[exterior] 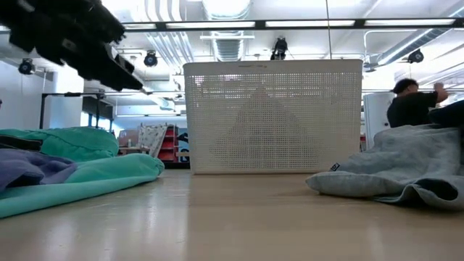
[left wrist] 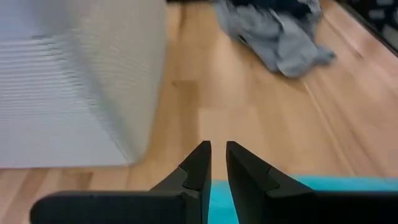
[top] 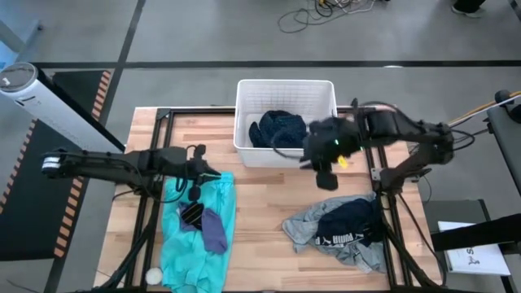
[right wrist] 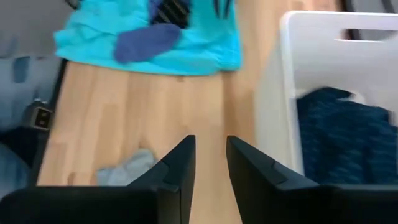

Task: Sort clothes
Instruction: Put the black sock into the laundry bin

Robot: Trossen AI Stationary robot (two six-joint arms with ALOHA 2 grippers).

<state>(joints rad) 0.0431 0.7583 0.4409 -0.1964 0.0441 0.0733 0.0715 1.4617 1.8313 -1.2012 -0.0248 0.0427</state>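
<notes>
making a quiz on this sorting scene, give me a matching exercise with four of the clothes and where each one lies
Things:
1. navy patterned garment
2. turquoise garment
3. purple piece
4. grey garment

Places:
A. on top of the turquoise fabric
B. spread on the table under the left arm
C. inside the white basket
D. heaped on the table on the right arm's side, with a dark white-printed garment on it

Pairs: 1-C, 2-B, 3-A, 4-D

One garment [top: 279,129] in basket [top: 285,88], others outside.
</notes>
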